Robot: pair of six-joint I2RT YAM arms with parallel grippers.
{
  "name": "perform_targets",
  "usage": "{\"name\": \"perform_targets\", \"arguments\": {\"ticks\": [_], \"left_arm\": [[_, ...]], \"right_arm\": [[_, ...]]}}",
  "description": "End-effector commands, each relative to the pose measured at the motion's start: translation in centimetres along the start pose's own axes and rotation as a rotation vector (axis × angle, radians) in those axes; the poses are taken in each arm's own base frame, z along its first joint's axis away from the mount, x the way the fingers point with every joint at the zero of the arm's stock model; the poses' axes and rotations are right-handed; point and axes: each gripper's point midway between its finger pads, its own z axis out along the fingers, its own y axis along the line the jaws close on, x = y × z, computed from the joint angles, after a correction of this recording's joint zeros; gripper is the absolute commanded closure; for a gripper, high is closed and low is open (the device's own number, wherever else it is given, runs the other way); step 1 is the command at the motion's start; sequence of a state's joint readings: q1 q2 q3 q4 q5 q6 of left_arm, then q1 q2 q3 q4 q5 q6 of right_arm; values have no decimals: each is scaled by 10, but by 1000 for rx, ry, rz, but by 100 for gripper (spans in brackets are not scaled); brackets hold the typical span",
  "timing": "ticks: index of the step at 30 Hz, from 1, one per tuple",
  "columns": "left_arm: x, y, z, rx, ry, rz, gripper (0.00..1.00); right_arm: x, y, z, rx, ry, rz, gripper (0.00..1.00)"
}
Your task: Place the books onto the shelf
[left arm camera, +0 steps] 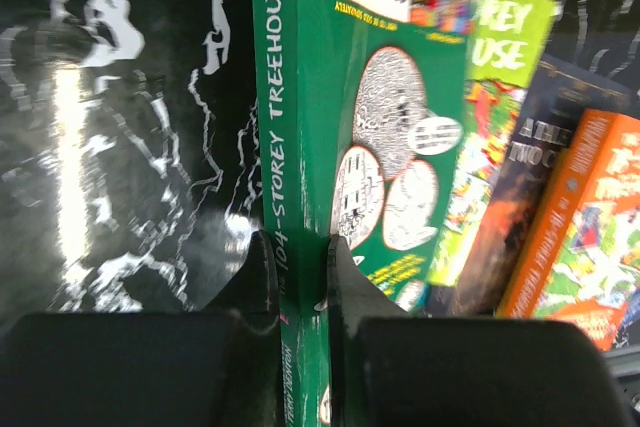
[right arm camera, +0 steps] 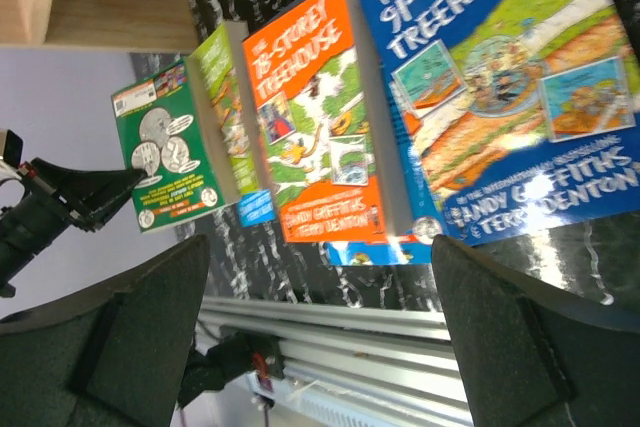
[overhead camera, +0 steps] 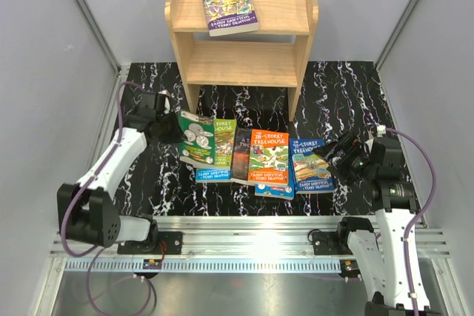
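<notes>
Left end effector pinches the green book by its spine (right end effector gapes, empty); next, lift it to the far shelf.

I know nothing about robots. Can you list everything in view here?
shelf: one, light wood, two tiers, at the back of the table.
purple book: one, flat on the shelf's top board.
green book: one, left end of the row.
lime book, dark book, orange book, blue book: one each, overlapping on the table.
lower blue book: partly hidden under the orange book.
table: one, black with white veins.
left gripper: shut on the green book's spine.
right gripper: open, empty, near the blue book.
</notes>
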State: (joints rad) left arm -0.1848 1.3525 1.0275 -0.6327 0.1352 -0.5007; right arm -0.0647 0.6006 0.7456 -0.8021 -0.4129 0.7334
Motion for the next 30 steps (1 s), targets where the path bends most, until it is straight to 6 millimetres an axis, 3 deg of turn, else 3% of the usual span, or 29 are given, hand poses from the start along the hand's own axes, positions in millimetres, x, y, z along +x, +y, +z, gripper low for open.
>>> {"name": "perform_targets", "arguments": {"ticks": [1, 5, 6, 8, 10, 12, 13, 20, 22, 23, 24, 28, 30], "left_arm": [[-24, -8, -49, -5, -96, 55, 100], [-45, -61, -91, 220, -168, 71, 100], [-63, -80, -113, 263, -222, 96, 100], [-69, -107, -129, 309, -244, 165, 100], [-85, -144, -170, 427, -347, 234, 100], [-88, -160, -186, 495, -378, 260, 100], [-96, -173, -208, 551, -438, 279, 100], [-126, -205, -318, 710, -681, 275, 100], [-136, -218, -331, 756, -701, 273, 100], [-137, -229, -357, 825, -729, 297, 100], [-145, -237, -355, 839, -719, 288, 100], [-161, -260, -386, 935, -760, 275, 100], [-176, -269, -388, 958, -777, 249, 100]], "right_arm": [[-8, 36, 3, -151, 33, -13, 0], [-16, 47, 8, -163, 63, -19, 0], [-19, 49, 9, -161, 59, -21, 0], [-24, 53, 9, -172, 40, -30, 0], [-24, 50, 11, -160, 47, -30, 0], [-24, 48, 12, -148, 47, -44, 0], [-22, 43, 13, -131, 57, -55, 0], [-12, 25, 19, -77, 93, -79, 0], [-10, 21, 22, -77, 101, -76, 0], [-9, 19, 23, -75, 103, -73, 0], [-8, 20, 23, -80, 99, -74, 0], [-5, 16, 24, -80, 100, -76, 0], [-4, 18, 23, -88, 99, -87, 0]]}}
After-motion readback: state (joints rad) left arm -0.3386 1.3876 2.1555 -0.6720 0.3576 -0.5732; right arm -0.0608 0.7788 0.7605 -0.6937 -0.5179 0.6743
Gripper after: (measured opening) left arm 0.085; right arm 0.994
